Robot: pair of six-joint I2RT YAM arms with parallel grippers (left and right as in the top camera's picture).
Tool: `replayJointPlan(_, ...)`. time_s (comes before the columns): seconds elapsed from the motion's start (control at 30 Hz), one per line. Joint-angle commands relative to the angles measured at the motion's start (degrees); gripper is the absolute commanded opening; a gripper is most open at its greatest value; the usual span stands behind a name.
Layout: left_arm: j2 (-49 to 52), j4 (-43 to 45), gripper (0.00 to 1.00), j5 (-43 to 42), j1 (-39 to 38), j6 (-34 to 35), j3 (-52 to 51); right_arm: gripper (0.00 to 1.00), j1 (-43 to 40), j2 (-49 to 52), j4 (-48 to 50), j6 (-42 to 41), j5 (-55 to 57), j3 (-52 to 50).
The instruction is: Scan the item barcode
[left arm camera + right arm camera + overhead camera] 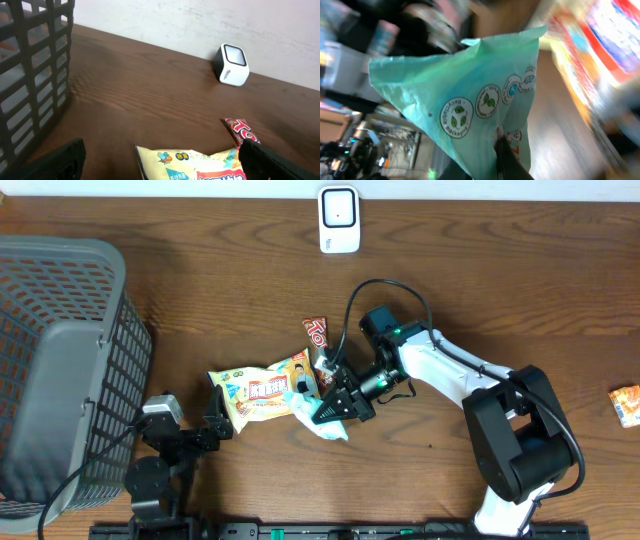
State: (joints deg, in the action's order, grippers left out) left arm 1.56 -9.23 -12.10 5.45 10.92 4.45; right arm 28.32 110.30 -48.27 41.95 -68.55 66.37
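Basket (pixel 60 300): grey mesh, far left of the yellow snack bag (pixel 262 390), probably parked there for items once they are scanned.
Left tool (pixel 218 405): jaws spread as wide as they go, holding nothing. It hovers well above the counter at the bag's left edge, one finger on either side of that end, as if waiting to take or steady something.
Yellow snack bag: lies flat on the counter (pixel 200 280), print side up.
Red packet (pixel 317 333): on the counter just behind the bag's right end, untouched.
Teal packet (pixel 465 100): the item in hand, at the bag's right front corner. The face toward the wrist camera shows round recycling marks. No barcode is visible there.
Right tool (pixel 338 405): clamped tight on the teal packet's lower edge, presumably a corner pinch so the printed faces stay open to the reader.
Scanner (pixel 339 220): white, upright, well behind the bag at the counter's back edge, window facing the work area. The packet is nowhere near it yet.
Orange packet (pixel 626 404): far right of the bag, at the frame edge.
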Motion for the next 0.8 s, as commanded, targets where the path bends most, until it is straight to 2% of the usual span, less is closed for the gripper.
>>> replayJointPlan(0.0, -0.15, -0.61, 0.98, -0.33, -0.17, 0.52, -1.33, 0.01, -0.24, 0.57, 0.39, -19.41, 21.38, 1.05)
replayJointPlan(0.07, -0.15, -0.61, 0.98, -0.33, -0.17, 0.52, -1.33, 0.01, -0.61, 0.48, -1.16, -26.36, 30.82, 3.21)
replayJointPlan(0.17, -0.15, -0.61, 0.98, -0.33, -0.17, 0.52, -1.33, 0.01, -0.61, 0.24, -4.31, -32.13, 40.54, 7.30)
replayJointPlan(0.4, -0.15, -0.61, 0.98, -0.33, -0.17, 0.52, -1.33, 0.01, 2.05, -4.55, -9.05, -41.20, 65.44, 14.10)
replayJointPlan(0.47, -0.15, -0.61, 0.98, -0.33, -0.17, 0.52, -1.33, 0.01, 3.93, -5.79, -9.66, -42.53, 71.19, 14.10)
replayJointPlan(0.6, -0.15, -0.61, 0.98, -0.33, -0.17, 0.52, -1.33, 0.02, 8.00, -5.68, -9.35, -44.85, 75.14, 11.69)
replayJointPlan(0.7, -0.15, -0.61, 0.98, -0.33, -0.17, 0.52, -1.33, 0.08, 11.13, -5.66, -6.43, -46.66, 78.44, 7.32)
replayJointPlan(0.73, -0.15, -0.61, 0.98, -0.33, -0.17, 0.52, -1.33, 0.12, 12.11, -5.66, -5.16, -46.64, 78.66, 5.70)
replayJointPlan(0.77, -0.15, -0.61, 0.98, -0.33, -0.17, 0.52, -1.33, 0.23, 13.38, -5.66, -4.04, -46.64, 78.55, 4.00)
